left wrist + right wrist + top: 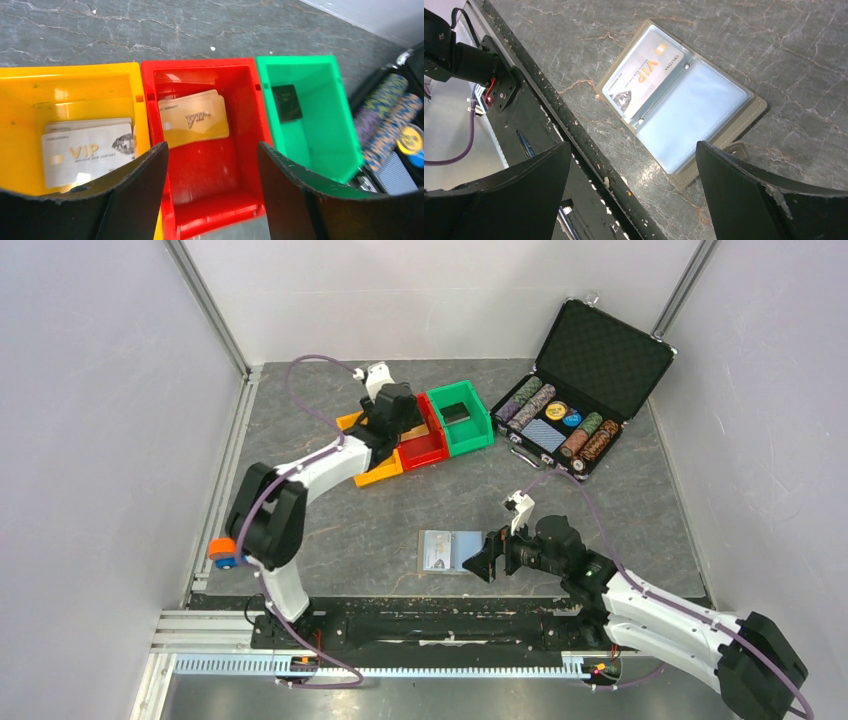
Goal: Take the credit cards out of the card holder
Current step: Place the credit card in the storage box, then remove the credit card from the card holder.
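The card holder (449,551) lies open and flat near the table's front edge. In the right wrist view its grey outside frames two light-blue panels (691,114). A silver VIP card (647,75) sits in one panel; the other panel looks empty. My right gripper (484,562) is open and empty just right of the holder, its jaws wide apart (634,172). My left gripper (388,436) is open and empty above the back left of the red bin (215,200). A gold VIP card (194,120) lies in the red bin.
A yellow bin (30,90) holds silver VIP cards (87,152). A green bin (320,130) holds a black card (286,102). The open black chip case (580,390) stands at the back right. A black rail (574,135) runs along the table's front edge.
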Controlling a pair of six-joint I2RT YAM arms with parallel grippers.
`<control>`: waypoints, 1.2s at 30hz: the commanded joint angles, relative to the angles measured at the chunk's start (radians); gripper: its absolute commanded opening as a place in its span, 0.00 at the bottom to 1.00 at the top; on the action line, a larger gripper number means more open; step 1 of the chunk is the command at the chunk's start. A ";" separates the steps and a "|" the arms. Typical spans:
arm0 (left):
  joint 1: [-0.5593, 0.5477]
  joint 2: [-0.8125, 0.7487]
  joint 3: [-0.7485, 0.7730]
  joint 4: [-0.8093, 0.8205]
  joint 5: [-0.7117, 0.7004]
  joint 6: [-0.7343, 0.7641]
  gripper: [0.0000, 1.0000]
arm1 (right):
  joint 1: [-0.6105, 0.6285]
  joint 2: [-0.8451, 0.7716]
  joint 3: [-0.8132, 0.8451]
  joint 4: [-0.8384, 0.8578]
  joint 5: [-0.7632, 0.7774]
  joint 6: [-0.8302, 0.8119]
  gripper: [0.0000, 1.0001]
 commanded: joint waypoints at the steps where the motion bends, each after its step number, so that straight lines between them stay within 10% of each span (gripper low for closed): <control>1: 0.004 -0.164 0.042 -0.212 0.121 0.082 0.73 | -0.004 0.017 0.043 -0.008 0.027 0.042 0.98; 14: -0.018 -0.511 -0.342 -0.282 0.666 0.002 0.72 | -0.003 0.046 0.056 -0.018 0.042 0.092 0.92; 25: -0.118 -0.559 -0.651 -0.148 0.771 -0.011 0.55 | -0.004 0.118 0.003 0.206 -0.015 0.179 0.45; 36: -0.166 -0.461 -0.761 0.096 0.836 -0.081 0.38 | -0.004 0.316 -0.010 0.443 -0.060 0.219 0.36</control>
